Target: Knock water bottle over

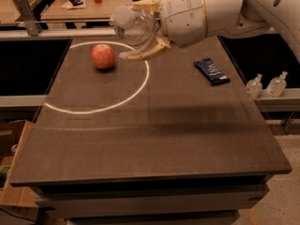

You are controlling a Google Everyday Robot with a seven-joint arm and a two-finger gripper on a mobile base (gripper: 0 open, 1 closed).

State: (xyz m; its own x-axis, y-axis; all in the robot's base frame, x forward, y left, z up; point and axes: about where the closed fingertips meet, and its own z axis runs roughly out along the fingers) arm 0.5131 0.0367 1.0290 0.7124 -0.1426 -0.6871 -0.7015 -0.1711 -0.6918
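The water bottle [132, 26], clear plastic with a white cap, is off the table and tilted in the air, cap pointing toward the camera. My gripper [140, 29] is shut on it, with one tan finger [146, 3] above the bottle and the other finger [140, 54] below. The bottle hangs over the back of the dark table [154, 139], right of and above the red apple [103, 56]. The bottle has no label.
A white ring of light [101, 108] lies on the table around the apple. A dark blue packet [212, 71] lies at the right back. Two tiny clear bottles [254, 86] [276, 83] stand on a ledge past the right edge. A cluttered bench runs behind.
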